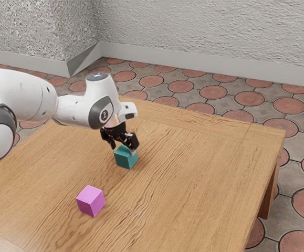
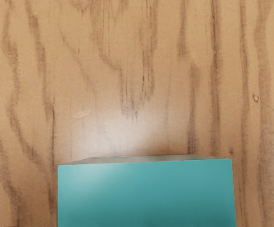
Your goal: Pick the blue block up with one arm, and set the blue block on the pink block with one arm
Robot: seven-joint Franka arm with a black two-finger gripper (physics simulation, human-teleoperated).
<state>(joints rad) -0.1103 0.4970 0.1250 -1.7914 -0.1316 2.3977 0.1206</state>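
While the small teal-blue cube sat flat on the wooden table, it lay near the middle of the tabletop, somewhat closer to the far edge than to the near one. Its top face was square to the grain in the wrist view, where the blue cube lay directly under the hand with bare wood beyond it. The black two-finger gripper was lowered right onto the cube's top, pointing down. Whether it was clenched on the cube or loose around it could not be told. The white arm reached in from the exterior view's left. The pink-magenta cube stood apart from the blue one, toward the table's near edge and the exterior view's left, with open wood between them. Round red floor tiles surrounded the table.
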